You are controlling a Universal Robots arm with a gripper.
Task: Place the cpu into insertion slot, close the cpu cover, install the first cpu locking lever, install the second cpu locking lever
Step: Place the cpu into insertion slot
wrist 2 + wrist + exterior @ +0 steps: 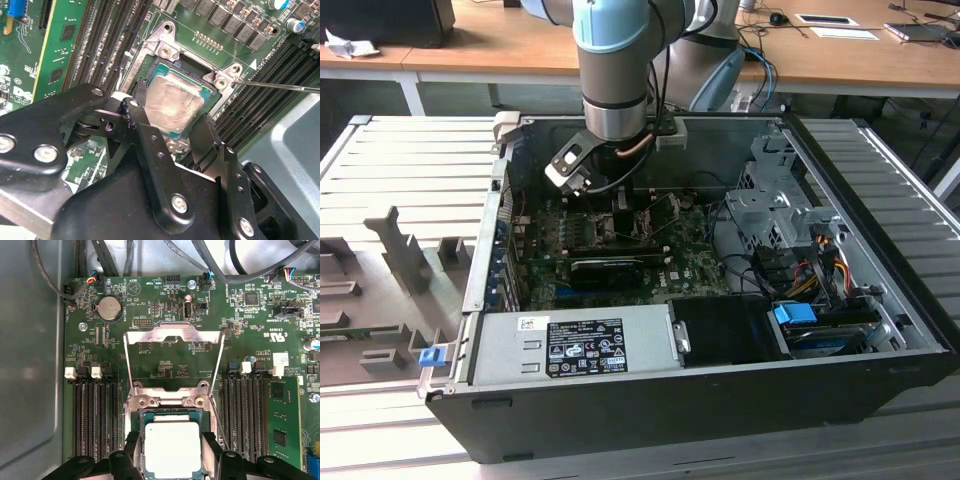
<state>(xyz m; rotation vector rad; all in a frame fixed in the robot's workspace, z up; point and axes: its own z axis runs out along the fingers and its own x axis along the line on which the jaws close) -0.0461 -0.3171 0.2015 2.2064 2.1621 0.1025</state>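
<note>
- Your hand (172, 442) is open, its fingers (135, 112) beside two opposite edges of the cpu (172, 452).
- The cpu sits low in the insertion slot (172, 413) and looks level. Keep it flat and square to the rim, and don't press down.
- The cpu cover (150, 334) stands swung open, clear of the slot. A thin locking lever (280, 86) lies just beside the socket, so keep your fingers off both.

Chip (172, 450): one edge cut off by frame in first wrist view, flanks covered by gripper (171, 460). Second wrist view: socket (192, 62) half behind gripper, thin rod (280, 86) runs off frame. Exterior view: arm (615, 80) blocks chip, socket.
</note>
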